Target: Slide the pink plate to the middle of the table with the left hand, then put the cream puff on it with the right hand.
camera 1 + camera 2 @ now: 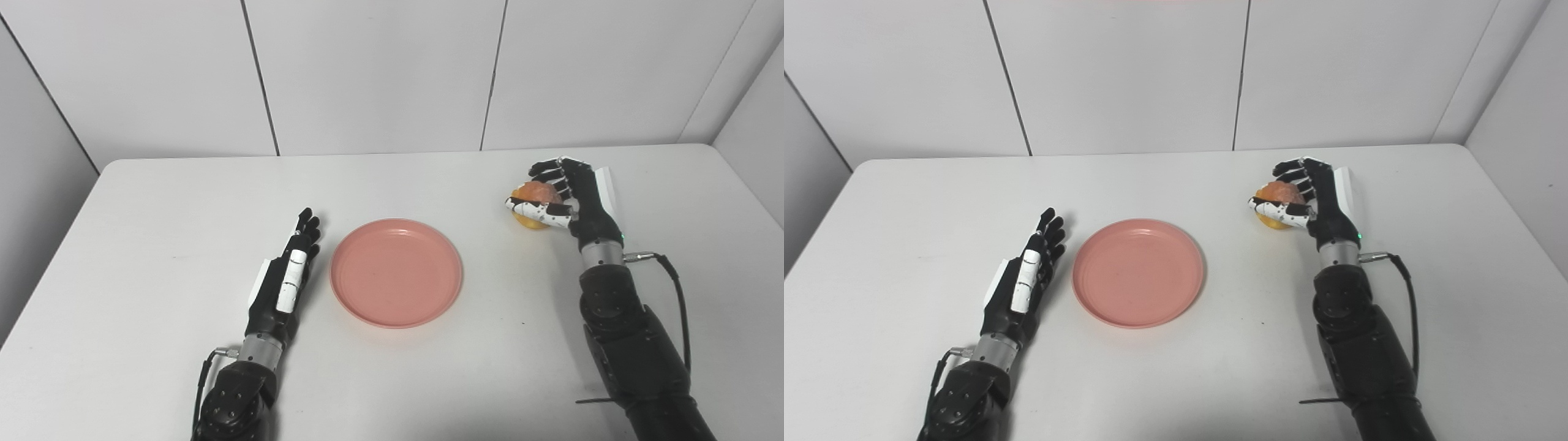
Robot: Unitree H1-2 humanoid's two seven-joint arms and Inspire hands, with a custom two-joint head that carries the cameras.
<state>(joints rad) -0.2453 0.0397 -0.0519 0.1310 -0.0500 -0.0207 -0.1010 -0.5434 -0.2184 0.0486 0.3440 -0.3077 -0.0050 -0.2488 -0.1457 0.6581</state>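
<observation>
Pink plate point(396, 273) sits in the middle of the frame on the white surface point(153, 214). Left of it, the left hand point(288, 275) is turned on its edge, fingers straight, holding nothing. At the right, the right hand point(566, 196) wraps the cream puff point(534, 197). I think lifting it over comes next; nothing blocks the way.

head cams: my two eyes sat side by side | faced down and forward over the bench point(153, 202) | close | shared nearly the whole benchtop
</observation>
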